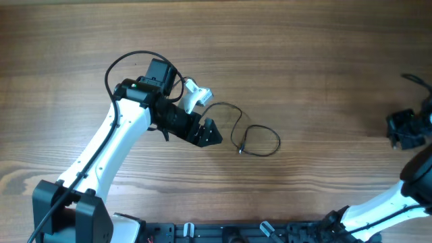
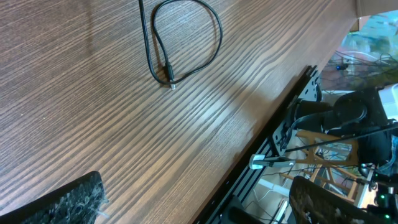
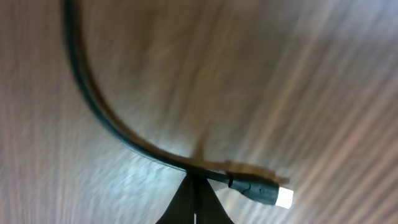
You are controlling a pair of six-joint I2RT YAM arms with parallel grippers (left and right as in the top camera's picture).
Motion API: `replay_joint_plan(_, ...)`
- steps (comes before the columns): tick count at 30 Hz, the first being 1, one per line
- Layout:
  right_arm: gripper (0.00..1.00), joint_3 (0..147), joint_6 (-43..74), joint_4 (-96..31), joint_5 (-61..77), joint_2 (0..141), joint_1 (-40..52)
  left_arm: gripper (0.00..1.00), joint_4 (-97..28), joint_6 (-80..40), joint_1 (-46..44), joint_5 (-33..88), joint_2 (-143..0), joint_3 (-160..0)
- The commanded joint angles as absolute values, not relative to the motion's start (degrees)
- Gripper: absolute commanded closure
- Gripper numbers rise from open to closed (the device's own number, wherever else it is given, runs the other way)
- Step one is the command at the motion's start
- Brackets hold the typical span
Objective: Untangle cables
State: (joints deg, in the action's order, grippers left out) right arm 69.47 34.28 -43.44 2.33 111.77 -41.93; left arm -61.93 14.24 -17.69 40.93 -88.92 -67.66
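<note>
The looped cable (image 2: 221, 37) lies flat on the wooden table (image 1: 304, 54), near the middle of the board. It is one loose ring whose strand crosses itself, with its small metal plug (image 2: 171, 84) resting on the wood at the crossing. From overhead I see a thin strand of it running back towards my left arm.

My left gripper (image 2: 196, 202) hangs just beside that cable and apart from it. Its rough dark fingers (image 2: 78, 198) sit at the two bottom corners of the wrist view, spread wide with nothing between them. In that view the ring lies well ahead of the fingertips, up and slightly to the left, and bare wood separates them.

A second cable (image 3: 106, 118) shows only on my right wrist camera, and the view is blurred. It curves down from the upper left and ends in a dark plug with a pale tip (image 3: 283, 198). My right gripper (image 3: 194, 186) is pressed together into a single dark wedge. The cord crosses right over its point, and the plug sticks out just to the right. I cannot tell whether the cord is pinched or only lies against the tip.

Overhead, that arm sits at the far right edge of the table, well apart from the ring.
</note>
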Motion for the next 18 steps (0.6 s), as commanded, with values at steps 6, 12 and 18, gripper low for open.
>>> replay_joint_plan(6, 0.95, 66.61, 37.67, -35.29, 1.89, 117.25, -54.52, 0.03, -61.71, 13.1, -17.91, 40.86, -89.06, -67.48)
replay_joint_plan(12, 0.96, 68.07, 41.08, -23.31, 1.37, 117.23, -58.22, 0.02, -62.17, 12.82, -17.91, 40.84, -89.06, -67.48)
replay_joint_plan(18, 0.67, 68.9, 42.72, -23.79, 19.68, 117.21, -60.07, 0.0, -61.47, 12.84, -17.91, 40.84, -89.06, -67.48)
